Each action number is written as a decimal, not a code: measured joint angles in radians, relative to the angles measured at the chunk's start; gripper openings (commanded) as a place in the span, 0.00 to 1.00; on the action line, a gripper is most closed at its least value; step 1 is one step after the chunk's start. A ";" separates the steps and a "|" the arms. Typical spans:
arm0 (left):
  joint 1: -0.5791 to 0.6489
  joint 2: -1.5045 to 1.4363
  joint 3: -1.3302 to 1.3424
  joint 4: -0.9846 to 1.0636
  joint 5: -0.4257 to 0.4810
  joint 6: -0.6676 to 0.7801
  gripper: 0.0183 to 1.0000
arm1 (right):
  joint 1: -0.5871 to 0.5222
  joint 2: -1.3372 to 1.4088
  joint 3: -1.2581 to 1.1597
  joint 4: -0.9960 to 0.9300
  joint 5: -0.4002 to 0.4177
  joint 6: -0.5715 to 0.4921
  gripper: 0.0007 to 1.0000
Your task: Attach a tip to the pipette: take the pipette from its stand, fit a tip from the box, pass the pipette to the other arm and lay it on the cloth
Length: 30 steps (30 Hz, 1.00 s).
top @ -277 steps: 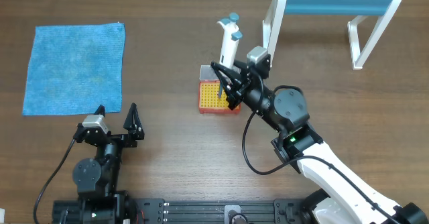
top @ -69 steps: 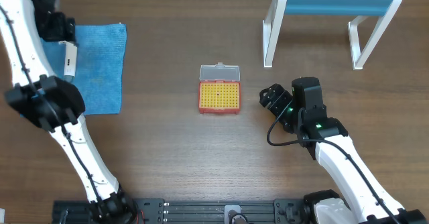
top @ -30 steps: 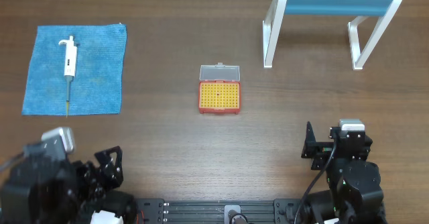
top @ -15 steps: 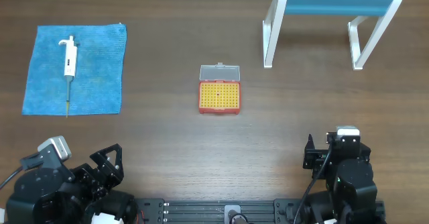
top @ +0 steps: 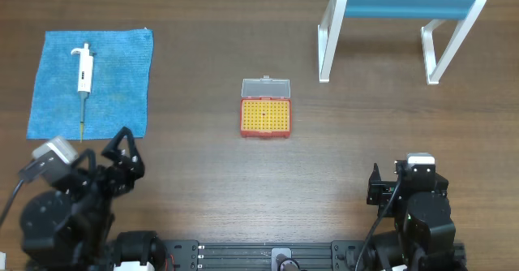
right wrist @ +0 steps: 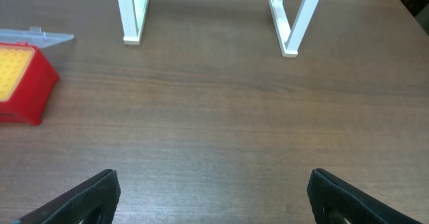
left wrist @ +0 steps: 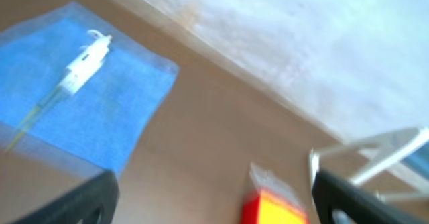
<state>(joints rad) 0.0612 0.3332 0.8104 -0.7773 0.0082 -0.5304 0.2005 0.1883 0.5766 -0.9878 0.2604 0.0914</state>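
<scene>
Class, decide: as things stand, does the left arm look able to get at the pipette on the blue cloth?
Probably yes: the pipette lies bare on the cloth, just ahead of the open left claw, with nothing between them.

Dark brown wood-grain table (top: 203, 174). Directly on it: square blue microfibre cloth (top: 113, 84), far left; red plastic tip box (top: 265, 117) with yellow rack, clear lid open, centre; white-legged stand (top: 409, 1) with blue crossbar, far right.
</scene>
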 measured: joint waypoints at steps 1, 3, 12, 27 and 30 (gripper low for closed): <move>0.000 -0.027 -0.053 0.067 0.005 0.056 0.93 | 0.000 0.000 0.000 -0.001 0.000 0.000 0.91; 0.000 -0.114 -0.228 0.351 0.014 0.163 0.93 | 0.000 0.000 -0.001 -0.001 0.000 0.000 0.91; 0.000 -0.302 -0.713 0.840 0.042 0.324 0.93 | 0.000 -0.003 -0.002 -0.001 0.000 0.000 0.91; -0.031 -0.320 -0.803 0.708 0.049 0.344 0.93 | 0.000 -0.003 -0.002 -0.001 0.000 0.000 0.91; -0.031 -0.320 -0.803 0.708 0.049 0.344 0.93 | 0.000 -0.003 -0.002 -0.001 0.000 0.000 0.91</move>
<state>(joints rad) 0.0307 0.0128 0.0071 -0.0692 0.0574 -0.1864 0.2005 0.1856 0.5751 -0.9886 0.2607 0.0914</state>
